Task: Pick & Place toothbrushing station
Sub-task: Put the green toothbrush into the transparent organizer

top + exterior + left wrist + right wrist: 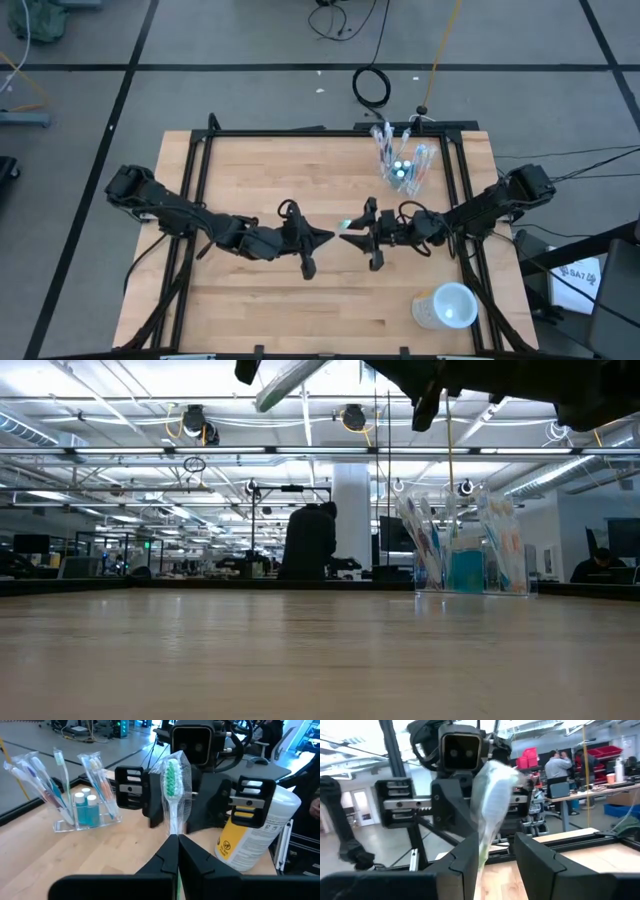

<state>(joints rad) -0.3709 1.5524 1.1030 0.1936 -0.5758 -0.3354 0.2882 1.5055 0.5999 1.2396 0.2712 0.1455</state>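
Note:
A green-bristled toothbrush (173,785) in a clear wrapper hangs above the table's middle, with my left gripper (177,847) shut on it. My right gripper (500,860) faces it from the table's right, open, one finger on either side of the brush's head end (492,800). In the high view the two grippers meet at the brush (344,224). The toothbrushing station (400,160), a clear holder with wrapped brushes and blue white-capped tubes, stands on its base at the far right (75,802). My left gripper pinches the wrapped toothbrush's handle (175,827) between its two fingers. The fingers come nearly level from the table's left and lie along the handle. The brush slants up beyond them, bristle head toward my right gripper, lifted clear of the table. My right gripper: the wrapper passes close by one finger (467,860); I cannot tell whether they touch.
A whitish container (447,305) with a yellow label (227,845) sits near the table's front right corner. A black frame (200,160) runs along the table's edges. People show in the room beyond the table's far edge. Bare wood lies at the front left.

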